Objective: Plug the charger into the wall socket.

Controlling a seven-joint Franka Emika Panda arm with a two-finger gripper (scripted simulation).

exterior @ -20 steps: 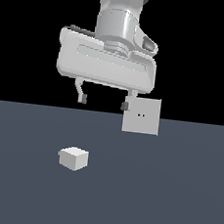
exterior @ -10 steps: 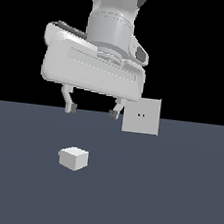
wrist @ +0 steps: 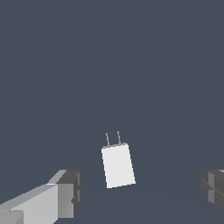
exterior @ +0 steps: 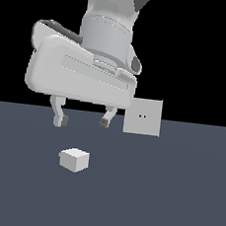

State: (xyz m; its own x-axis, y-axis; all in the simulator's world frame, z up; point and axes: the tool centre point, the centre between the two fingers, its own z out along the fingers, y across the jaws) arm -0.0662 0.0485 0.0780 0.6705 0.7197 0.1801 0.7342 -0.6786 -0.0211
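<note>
**Op:** Pincer (exterior: 82, 121) hanging above the counter (exterior: 174, 201), fingers spread wide, nothing between them. I see both fingertips (exterior: 60, 121) clear of the surface in the exterior view.

**Obs:** Charger position?

**Op:** Charger (exterior: 74, 160) sits on the counter, below the pincer and nearer the camera in the exterior view. Small white block, untouched. From the wrist view I get the charger (wrist: 118, 165) lying between the two finger pads (wrist: 68, 193), well apart from each, slightly tilted, with two thin prongs sticking out of one end.

**Obs:** Socket?

**Op:** Wall socket (exterior: 142, 116) stands upright at the far edge of the counter, toward the exterior view's right of the pincer. Light-grey square plate, two small dark holes near its middle. The arm's body overlaps its upper corner on the exterior view's left in that picture. I can't see it from the wrist.

**Obs:** Charger and socket apart?

**Op:** Well apart. Charger lies toward the exterior view's left and nearer the camera; the socket stands behind. I can't tell from the exterior view which way the prongs point.
</note>
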